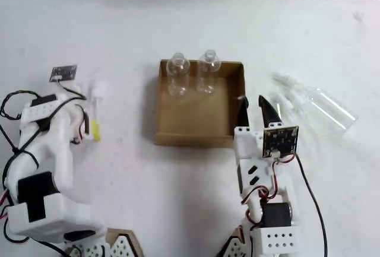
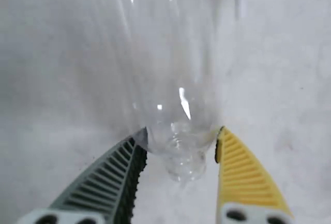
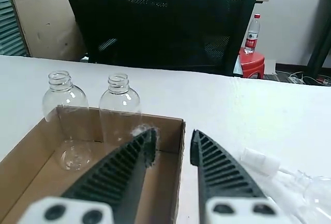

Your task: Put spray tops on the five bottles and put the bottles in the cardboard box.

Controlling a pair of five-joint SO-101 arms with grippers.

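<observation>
A white counter point(image 1: 178, 25) runs toward a black mesh chair point(image 3: 165, 22) in the room behind, with the open cardboard box point(image 1: 193, 117) sitting mid-surface between my two arms. Against the box's far wall stand two bottles point(image 1: 178, 74) point(image 1: 208, 71), upright, side by side, their necks bare of any spray top. A third, the fallen bottle point(image 1: 326, 107), lies on its side on the counter well to the right of the box, with white spray tops point(image 1: 285, 82) scattered just beside it. My right pincer point(image 1: 255, 111) hangs over the box's near right corner, its black fingers a narrow gap apart and holding nothing. My left pincer point(image 2: 180, 137) is off to the left of the box, and its grey and yellow fingers appear to press on either side of the narrow end of a clear bottle point(image 2: 165, 69), which widens away from the wrist. These bottles look empty and thin-walled, so I judge them very light, smooth enough to slip or roll, and likely to dent under a hard squeeze. The stiffest hold should be at the shoulder just under the neck, leaving the threads free for a top. The spray tops are small and light. I would take one by its head, not by the thin stem below it.
</observation>
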